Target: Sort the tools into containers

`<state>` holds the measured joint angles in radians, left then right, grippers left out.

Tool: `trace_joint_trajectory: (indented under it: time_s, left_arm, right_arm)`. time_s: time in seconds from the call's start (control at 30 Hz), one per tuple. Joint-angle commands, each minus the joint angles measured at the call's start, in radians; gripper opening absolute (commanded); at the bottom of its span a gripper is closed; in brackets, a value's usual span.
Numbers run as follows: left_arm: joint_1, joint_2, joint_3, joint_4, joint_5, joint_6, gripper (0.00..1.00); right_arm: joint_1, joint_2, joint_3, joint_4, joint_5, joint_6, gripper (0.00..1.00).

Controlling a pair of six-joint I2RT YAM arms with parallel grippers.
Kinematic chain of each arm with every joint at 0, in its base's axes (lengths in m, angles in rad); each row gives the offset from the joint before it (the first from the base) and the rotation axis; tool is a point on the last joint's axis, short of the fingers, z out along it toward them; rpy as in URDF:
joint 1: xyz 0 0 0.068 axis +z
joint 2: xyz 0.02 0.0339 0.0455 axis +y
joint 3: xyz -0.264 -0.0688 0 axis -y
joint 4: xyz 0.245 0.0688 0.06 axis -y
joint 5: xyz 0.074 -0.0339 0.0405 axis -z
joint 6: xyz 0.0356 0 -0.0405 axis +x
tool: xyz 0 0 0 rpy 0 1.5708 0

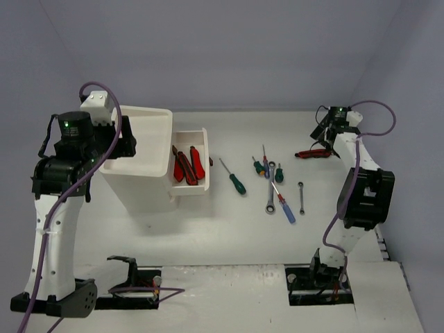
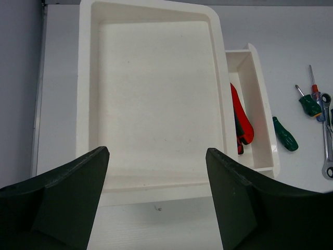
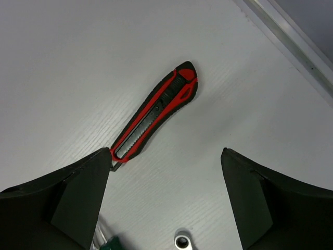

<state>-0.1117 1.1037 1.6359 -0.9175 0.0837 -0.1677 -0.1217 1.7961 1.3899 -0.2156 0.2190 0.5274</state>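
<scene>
Slim red-and-black plastic utility knife (image 3: 156,117) lies flat on matte white table (image 3: 78,62), far right, under spread-open right gripper (image 3: 165,156). Wide-open left gripper (image 2: 156,151) hovers over smooth white rectangular plastic tray top (image 2: 156,94).
</scene>
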Motion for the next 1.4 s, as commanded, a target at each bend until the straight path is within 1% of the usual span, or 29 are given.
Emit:
trace_joint_trajectory:
  time_s: [0.0,0.13,0.37,0.5,0.6,0.63,0.7,0.73,0.8,0.93,1.07,1.13,1.2,1.3,1.37]
  left_arm:
    - [-0.008,-0.025,-0.011,0.042,0.014,-0.003,0.72]
    - [-0.008,-0.038,-0.026,0.040,0.005,0.001,0.72]
    - [-0.008,-0.051,-0.038,0.037,-0.006,0.006,0.72]
    - [-0.008,-0.056,-0.039,0.037,-0.010,0.010,0.72]
    - [-0.008,-0.054,-0.036,0.037,-0.010,0.008,0.72]
    - [-0.008,-0.054,-0.036,0.037,-0.010,0.010,0.72]
    - [-0.008,-0.050,-0.031,0.037,-0.010,0.011,0.72]
    - [-0.008,-0.050,-0.028,0.037,-0.010,0.010,0.72]
    - [-0.008,-0.046,-0.022,0.037,-0.008,0.010,0.72]
    - [-0.008,-0.038,-0.012,0.037,-0.011,0.012,0.72]
    - [-0.008,-0.026,0.004,0.037,-0.017,0.017,0.72]
    - [-0.008,-0.015,0.015,0.037,-0.022,0.019,0.72]
    - [-0.008,-0.006,0.028,0.037,-0.028,0.021,0.72]
    - [-0.008,0.013,0.046,0.036,-0.040,0.031,0.72]
    - [-0.008,0.021,0.055,0.035,-0.052,0.035,0.72]
  right_arm:
    - [0.007,0.084,0.089,0.018,0.053,0.063,0.84]
    - [0.007,0.187,0.134,0.019,0.054,0.088,0.84]
    - [0.012,0.287,0.198,0.019,0.075,0.105,0.82]
    - [0.017,0.316,0.194,0.018,0.080,0.106,0.77]
    - [0.025,0.324,0.164,0.019,0.085,0.108,0.67]
    - [0.025,0.324,0.163,0.019,0.084,0.111,0.66]
    - [0.027,0.322,0.142,0.019,0.069,0.115,0.57]
    - [0.028,0.322,0.135,0.019,0.065,0.113,0.54]
    - [0.032,0.313,0.129,0.019,0.060,0.105,0.44]
    - [0.043,0.279,0.114,0.019,0.049,0.089,0.21]
    - [0.071,0.197,0.107,0.019,0.028,0.056,0.05]
    - [0.100,0.145,0.107,0.019,0.009,0.034,0.01]
    - [0.152,0.080,0.111,0.019,-0.026,0.015,0.00]
    - [0.255,0.000,0.129,0.022,-0.068,-0.034,0.00]
    - [0.357,-0.039,0.169,0.022,-0.110,-0.056,0.00]
